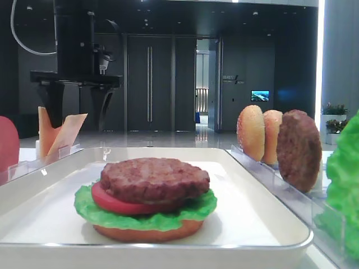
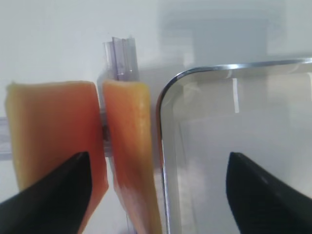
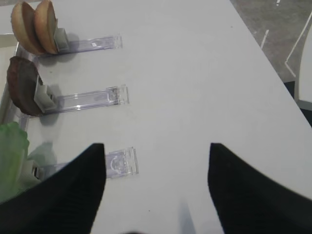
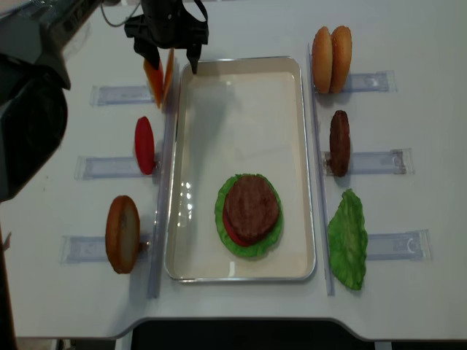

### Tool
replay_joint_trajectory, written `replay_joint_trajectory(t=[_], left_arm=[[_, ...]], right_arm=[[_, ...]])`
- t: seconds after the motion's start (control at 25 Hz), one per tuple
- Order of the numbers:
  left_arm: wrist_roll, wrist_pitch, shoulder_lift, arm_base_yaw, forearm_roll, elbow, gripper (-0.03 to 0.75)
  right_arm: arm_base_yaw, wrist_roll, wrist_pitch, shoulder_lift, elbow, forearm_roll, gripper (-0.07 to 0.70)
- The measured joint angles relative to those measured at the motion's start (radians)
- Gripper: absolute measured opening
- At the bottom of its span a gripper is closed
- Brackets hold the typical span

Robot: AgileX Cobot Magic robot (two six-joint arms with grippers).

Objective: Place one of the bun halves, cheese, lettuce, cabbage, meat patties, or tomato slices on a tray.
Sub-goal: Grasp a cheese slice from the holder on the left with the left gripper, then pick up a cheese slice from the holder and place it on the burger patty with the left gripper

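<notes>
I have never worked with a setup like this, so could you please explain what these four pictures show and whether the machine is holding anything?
It is a two-armed robot at a white table. One picture looks down from above, one sits low at table level, and two come from cameras on the wrists. In the middle lies the tray, already carrying a bun half, lettuce, tomato and a meat patty. Clear racks either side hold spare ingredients on edge. The left gripper is closing at the two cheese slices at the tray's far left corner, holding nothing yet. The right gripper is open over bare table, also holding nothing.
</notes>
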Motion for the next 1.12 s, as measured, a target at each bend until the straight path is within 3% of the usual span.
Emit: replay_joint_trajectory(t=[0.16, 0.4, 0.48, 0.76, 1.12], left_arm=[[0.002, 0.000, 0.003, 0.000, 0.010, 0.000, 0.478], [0.028, 0.010, 0.004, 0.000, 0.015, 0.000, 0.115], [0.032, 0.018, 0.004, 0.000, 0.021, -0.001, 0.053], [0.051, 0.054, 0.005, 0.000, 0.042, -0.032, 0.034], [0.058, 0.056, -0.044, 0.000, 0.051, -0.079, 0.034]], right_arm=[[0.000, 0.000, 0.000, 0.000, 0.000, 0.000, 0.434], [0.000, 0.000, 0.000, 0.000, 0.000, 0.000, 0.434], [0.000, 0.000, 0.000, 0.000, 0.000, 0.000, 0.434], [0.000, 0.000, 0.000, 0.000, 0.000, 0.000, 0.434], [0.000, 0.000, 0.000, 0.000, 0.000, 0.000, 0.434]])
